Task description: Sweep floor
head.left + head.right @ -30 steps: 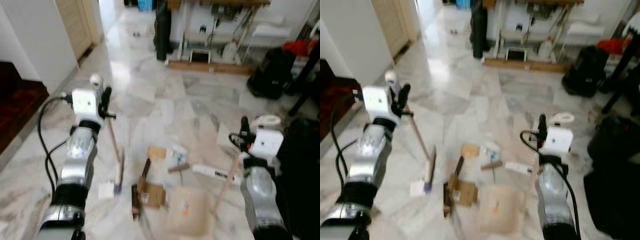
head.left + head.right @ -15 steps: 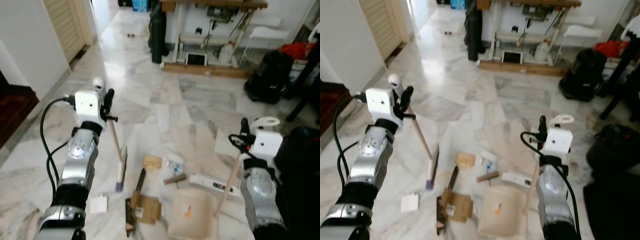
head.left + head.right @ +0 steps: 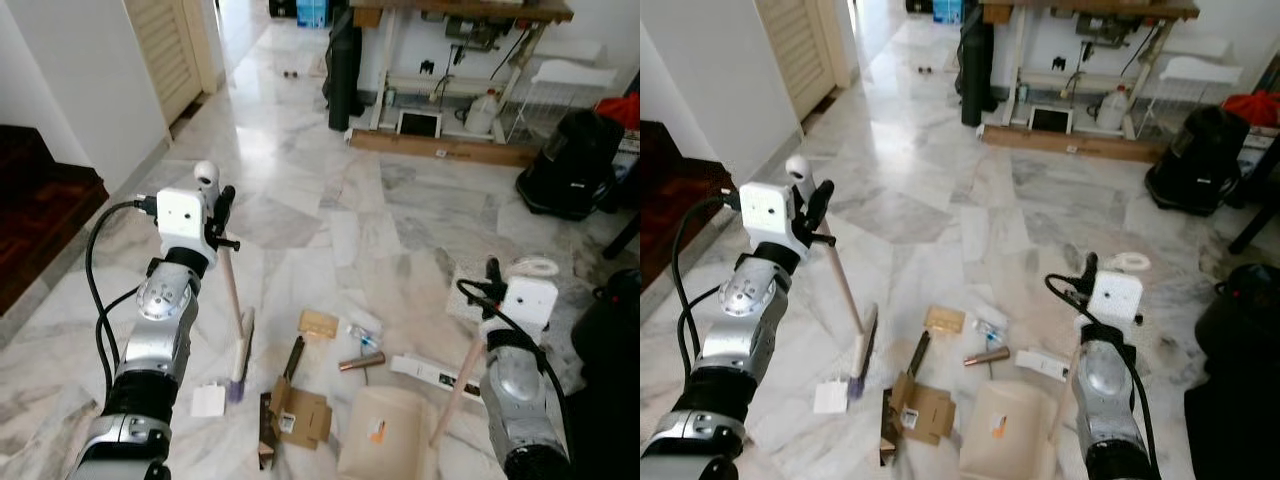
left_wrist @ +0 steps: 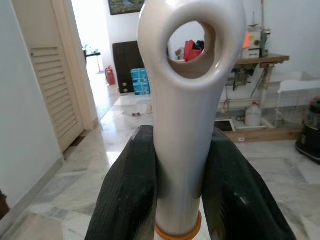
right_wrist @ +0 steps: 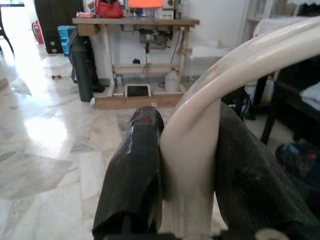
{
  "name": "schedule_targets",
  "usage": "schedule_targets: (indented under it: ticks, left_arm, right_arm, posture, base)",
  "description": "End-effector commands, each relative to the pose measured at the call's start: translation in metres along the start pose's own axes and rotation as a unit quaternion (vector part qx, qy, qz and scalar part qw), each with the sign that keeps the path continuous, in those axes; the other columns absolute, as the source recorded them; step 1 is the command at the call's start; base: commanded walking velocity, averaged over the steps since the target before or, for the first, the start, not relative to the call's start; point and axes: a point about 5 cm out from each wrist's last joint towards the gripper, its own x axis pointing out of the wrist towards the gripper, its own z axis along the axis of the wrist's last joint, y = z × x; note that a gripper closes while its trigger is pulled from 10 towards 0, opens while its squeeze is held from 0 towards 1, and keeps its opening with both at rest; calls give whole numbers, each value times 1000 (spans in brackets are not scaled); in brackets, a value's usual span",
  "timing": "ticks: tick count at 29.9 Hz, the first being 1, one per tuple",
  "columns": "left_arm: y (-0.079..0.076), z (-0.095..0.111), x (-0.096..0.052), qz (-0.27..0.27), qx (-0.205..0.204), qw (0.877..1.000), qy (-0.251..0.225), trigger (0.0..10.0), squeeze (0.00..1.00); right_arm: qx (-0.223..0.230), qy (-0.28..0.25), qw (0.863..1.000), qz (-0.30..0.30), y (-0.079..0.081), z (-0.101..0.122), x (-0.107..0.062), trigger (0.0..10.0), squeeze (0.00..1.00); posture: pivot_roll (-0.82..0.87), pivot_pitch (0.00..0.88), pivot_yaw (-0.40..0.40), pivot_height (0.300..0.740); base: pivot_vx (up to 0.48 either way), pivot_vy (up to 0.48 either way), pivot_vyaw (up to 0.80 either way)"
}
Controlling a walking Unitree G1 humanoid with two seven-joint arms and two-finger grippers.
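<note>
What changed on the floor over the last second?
Little: the camera shifted, not the litter. The left end effector stays shut on the broom, its head still beside the white card. The right end effector still grips the dustpan handle.

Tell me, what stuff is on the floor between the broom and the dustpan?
Cardboard scraps, a brown stick and a small tube, seen in both eye views.

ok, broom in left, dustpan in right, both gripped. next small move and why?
Probably draw the broom rightward with the left gripper toward the dustpan held by the right gripper. Its head rests left of the cardboard scraps and right of the white paper, and the pan sits right of them.
</note>
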Motion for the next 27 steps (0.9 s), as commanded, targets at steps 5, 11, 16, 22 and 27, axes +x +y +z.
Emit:
schedule_targets:
  ticks: [5, 11, 16, 22, 27]
  left_arm:
    - [-1, 12, 2, -13, 14, 1000, -22, 10000, 0]
    - [-4, 11, 1, -21, 12, 999, -21, 10000, 0]
    - [-4, 11, 0, -22, 12, 999, -22, 10000, 0]
    - [-5, 11, -1, -22, 12, 999, -23, 10000, 0]
    - [-4, 8, -3, -22, 13, 1000, -17, 10000, 0]
  right_arm:
    - [7, 0, 1000, -14, 1, -4, 2, 10000, 0]
    - [9, 46, 999, 9, 8, -20, -3, 10000, 0]
    - [10, 52, 999, 8, 10, -20, 0, 10000, 0]
    - [6, 46, 999, 10, 11, -16, 6, 10000, 0]
    - [-9, 44, 999, 21, 15, -16, 7, 10000, 0]
  posture:
    - [78, 76, 15, 740]
    - [87, 78, 14, 740]
    - [92, 79, 11, 740]
    - [95, 78, 9, 740]
    - [101, 81, 8, 740]
  base:
    - [0, 0, 0]
    - [0, 0, 0]
    - [0, 0, 0]
    - [0, 0, 0]
    - [0, 0, 0]
